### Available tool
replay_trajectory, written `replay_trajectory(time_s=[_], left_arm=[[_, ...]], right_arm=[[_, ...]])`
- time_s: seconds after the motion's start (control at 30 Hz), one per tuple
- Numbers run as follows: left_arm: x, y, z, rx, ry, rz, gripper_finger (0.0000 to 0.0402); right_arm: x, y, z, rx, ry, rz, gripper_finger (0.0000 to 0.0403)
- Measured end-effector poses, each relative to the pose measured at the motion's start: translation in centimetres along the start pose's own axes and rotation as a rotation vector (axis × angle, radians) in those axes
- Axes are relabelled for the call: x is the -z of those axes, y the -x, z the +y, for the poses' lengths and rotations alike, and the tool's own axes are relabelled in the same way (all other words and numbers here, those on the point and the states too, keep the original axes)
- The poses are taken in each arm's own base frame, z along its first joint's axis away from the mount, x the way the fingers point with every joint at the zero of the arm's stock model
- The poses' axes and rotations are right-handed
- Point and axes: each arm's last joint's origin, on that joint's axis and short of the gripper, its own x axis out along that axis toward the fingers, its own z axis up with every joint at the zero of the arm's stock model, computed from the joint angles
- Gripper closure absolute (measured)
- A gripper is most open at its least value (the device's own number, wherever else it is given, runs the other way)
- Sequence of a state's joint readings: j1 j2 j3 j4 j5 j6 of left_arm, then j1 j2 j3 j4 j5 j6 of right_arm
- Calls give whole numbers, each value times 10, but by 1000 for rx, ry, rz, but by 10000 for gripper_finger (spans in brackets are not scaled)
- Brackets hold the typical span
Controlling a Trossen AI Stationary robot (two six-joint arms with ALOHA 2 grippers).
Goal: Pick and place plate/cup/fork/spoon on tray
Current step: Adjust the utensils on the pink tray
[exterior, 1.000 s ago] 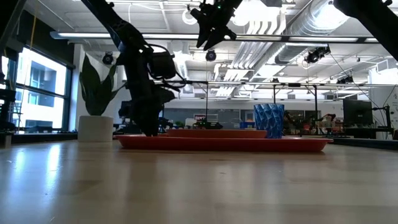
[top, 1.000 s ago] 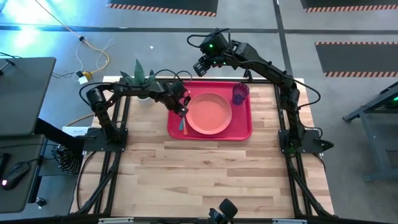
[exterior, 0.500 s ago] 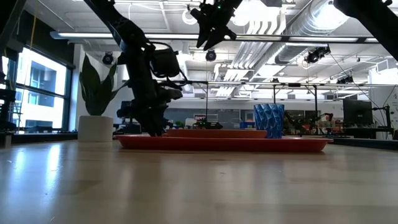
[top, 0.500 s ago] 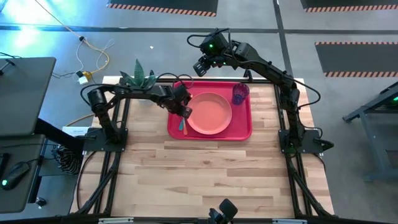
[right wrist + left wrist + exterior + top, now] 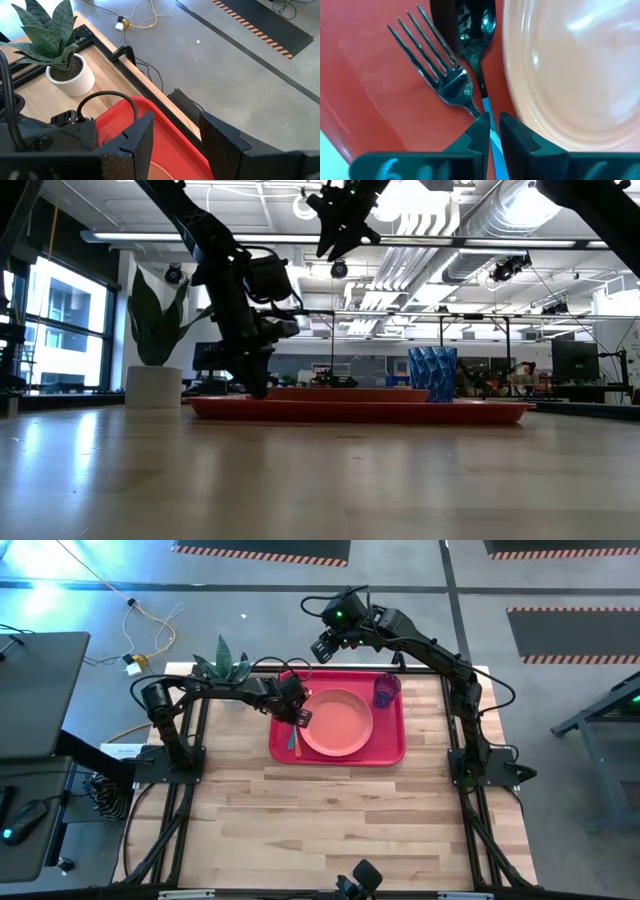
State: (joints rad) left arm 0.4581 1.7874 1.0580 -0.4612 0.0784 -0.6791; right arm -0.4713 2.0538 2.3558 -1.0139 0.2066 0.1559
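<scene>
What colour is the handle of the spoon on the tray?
Teal-blue. The spoon has a dark silvery bowl; its handle shows best in the left wrist view.

Both arms matte black, jointed tube links w/ black cables looped alongside. Left gripper (image 5: 491,131): two dark angular fingers, wedge tips, on a flat black bar. Right gripper (image 5: 175,135): same blocky black fingers. Green LED on right arm's wrist.
</scene>
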Motion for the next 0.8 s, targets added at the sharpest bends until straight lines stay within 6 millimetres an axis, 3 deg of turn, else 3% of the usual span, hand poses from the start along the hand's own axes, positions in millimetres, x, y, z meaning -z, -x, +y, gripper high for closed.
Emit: replay_trajectory(time_s=[0.23,0.8], left_arm=[[-1,0,-1,10,-3,-11,363],[1,0,1,-32,53,-10,301]], right_arm=[[0,0,0,0,0,0,253],[0,0,0,0,7,0,253]])
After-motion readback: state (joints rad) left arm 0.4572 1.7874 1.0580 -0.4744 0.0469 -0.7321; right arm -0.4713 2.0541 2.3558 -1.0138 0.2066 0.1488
